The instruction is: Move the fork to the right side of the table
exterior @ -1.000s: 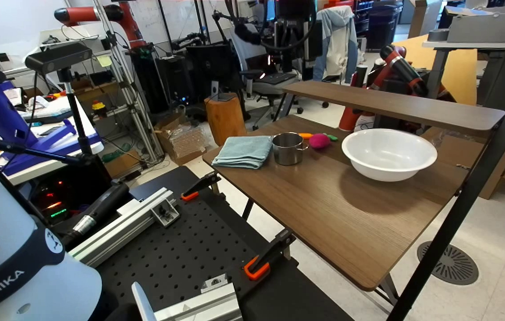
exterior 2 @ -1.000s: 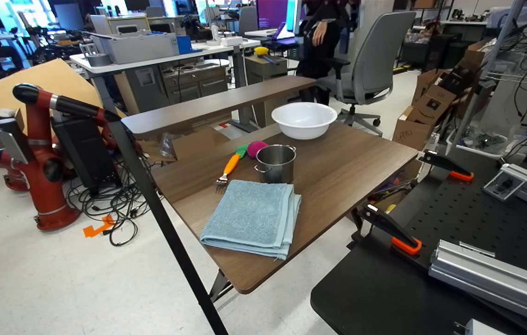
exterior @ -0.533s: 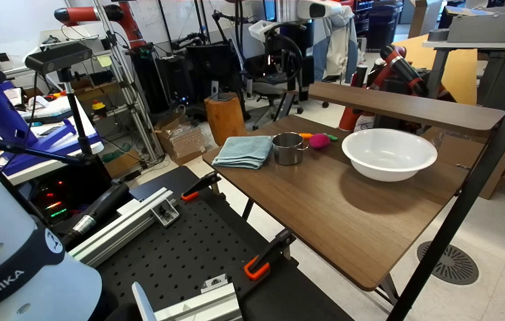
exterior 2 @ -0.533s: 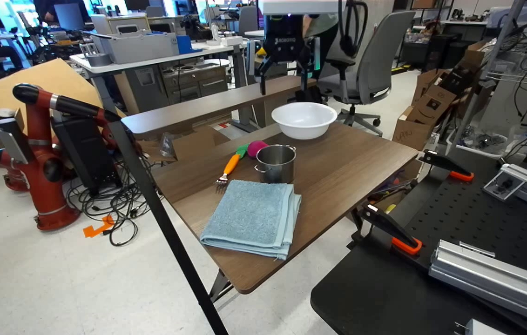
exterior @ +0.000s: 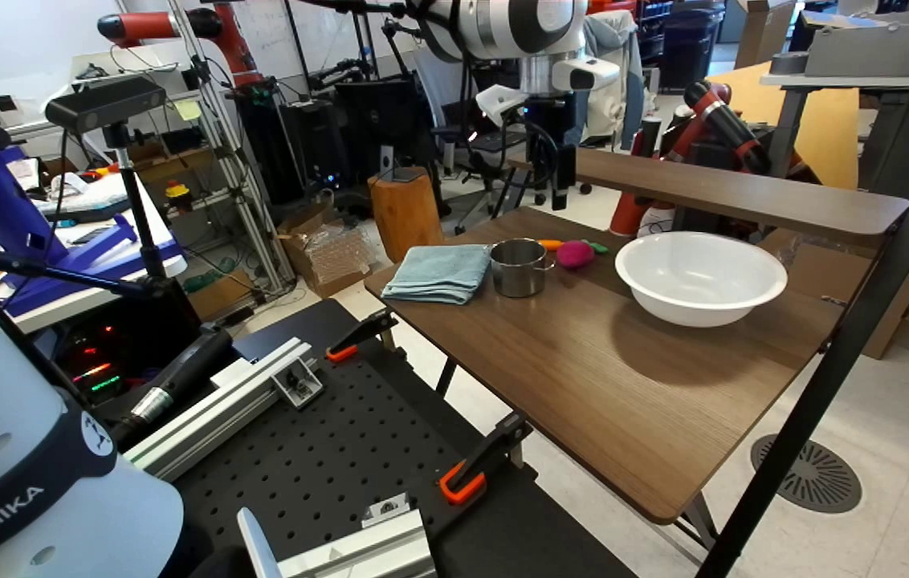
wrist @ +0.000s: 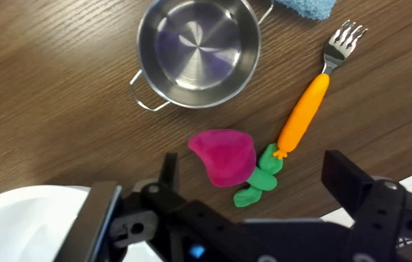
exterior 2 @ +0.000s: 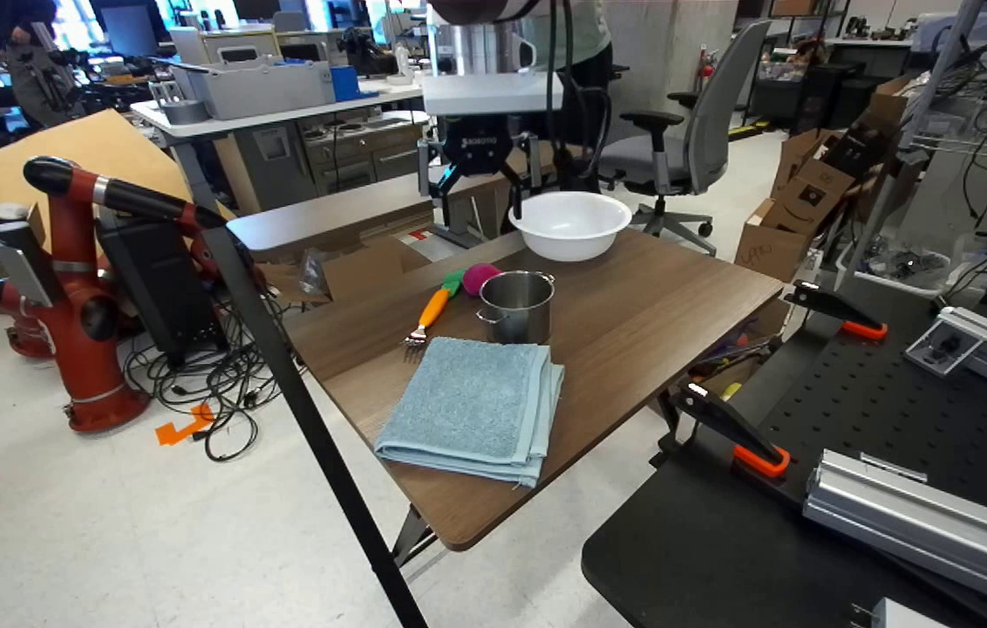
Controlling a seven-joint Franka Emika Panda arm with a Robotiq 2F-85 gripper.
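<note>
The fork has an orange carrot-shaped handle and metal tines. It lies on the dark brown wood-grain table [exterior 2: 650, 305] in both exterior views [exterior: 550, 244] [exterior 2: 434, 309]. In the wrist view the fork [wrist: 302, 112] lies diagonally, tines away from my gripper, its handle end over a green leaf of a magenta toy vegetable [wrist: 228, 157]. My gripper [wrist: 251, 160] is open and empty, its fingers wide apart. In an exterior view the gripper [exterior 2: 481, 214] hangs above the table's back part, near the white bowl and higher than the fork. In an exterior view the metal cup partly hides the fork.
The metal cup [wrist: 198, 54] with two handles stands beside the fork. A folded blue-grey cloth [exterior 2: 472, 410] lies near the tines. The white bowl [exterior: 699, 277] is near the gripper. A raised shelf [exterior: 727, 189] runs along one side of the table.
My arm and gripper have come down from high up into both exterior views and moved toward the toy vegetable and fork. The objects on the table have not moved.
</note>
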